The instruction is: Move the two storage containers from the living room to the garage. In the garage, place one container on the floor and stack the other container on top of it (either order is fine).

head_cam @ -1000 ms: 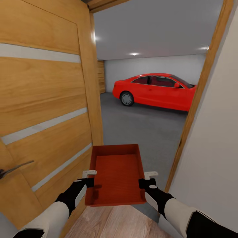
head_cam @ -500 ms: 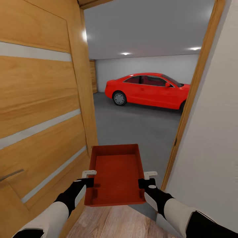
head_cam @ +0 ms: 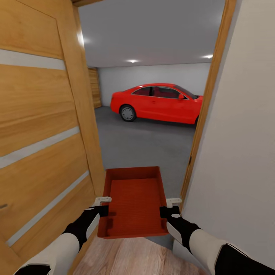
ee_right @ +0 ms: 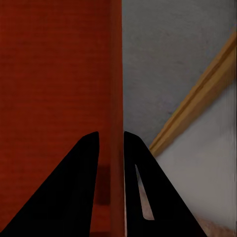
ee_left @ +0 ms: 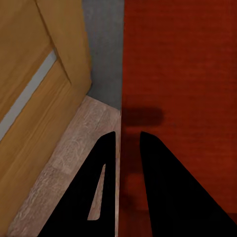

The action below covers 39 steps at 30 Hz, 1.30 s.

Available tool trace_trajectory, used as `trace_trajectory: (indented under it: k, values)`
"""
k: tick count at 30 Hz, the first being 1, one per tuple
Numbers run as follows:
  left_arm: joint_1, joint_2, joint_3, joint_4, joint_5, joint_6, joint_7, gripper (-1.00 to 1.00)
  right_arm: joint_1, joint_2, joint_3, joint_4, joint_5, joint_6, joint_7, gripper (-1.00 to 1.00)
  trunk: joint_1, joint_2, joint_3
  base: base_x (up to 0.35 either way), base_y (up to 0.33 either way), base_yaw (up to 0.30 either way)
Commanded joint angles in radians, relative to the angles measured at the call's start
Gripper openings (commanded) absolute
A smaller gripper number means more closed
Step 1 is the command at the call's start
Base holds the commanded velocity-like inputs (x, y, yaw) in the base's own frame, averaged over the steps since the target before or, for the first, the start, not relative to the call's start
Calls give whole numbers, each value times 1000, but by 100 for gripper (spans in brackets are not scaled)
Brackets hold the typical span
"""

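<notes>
In the head view, an orange-red storage container (head_cam: 133, 202) is held level between the left gripper (head_cam: 104, 205) and right gripper (head_cam: 171, 206), in a doorway before the garage floor (head_cam: 149, 147) and a red car (head_cam: 156, 103). In each wrist view, fingers (ee_left: 106, 163) (ee_right: 91, 163) are clamped on a side wall.

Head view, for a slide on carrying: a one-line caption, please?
Both tools, left and right, carry an orange-red bin through the doorway toward a garage with a red car.
</notes>
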Motion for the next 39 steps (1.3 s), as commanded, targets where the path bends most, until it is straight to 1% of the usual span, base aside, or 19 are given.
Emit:
trace_trajectory:
  k: [1,8,18,22,39]
  values:
    - [0,9,3,-3,-15,8,11,-100,-2,-12,-15,2,-5,-7,-10,-100,1,-2,-2,0,0,-164]
    - [0,9,3,-3,-15,8,11,-100,-2,-13,-16,2,-5,-7,-10,-100,1,-2,-3,13,21,-44]
    - [-1,9,3,-3,-15,8,11,-100,-2,-13,-16,2,-5,-7,-10,-100,1,-2,-3,169,235,-1]
    - [0,9,3,-3,-15,8,11,-100,-2,-13,-16,2,-5,-7,-10,-100,1,-2,-3,126,127,-21]
    - [0,9,4,-3,-15,8,11,-100,-2,-13,-16,2,-5,-7,-10,-100,1,-2,-3,6,5,-167]
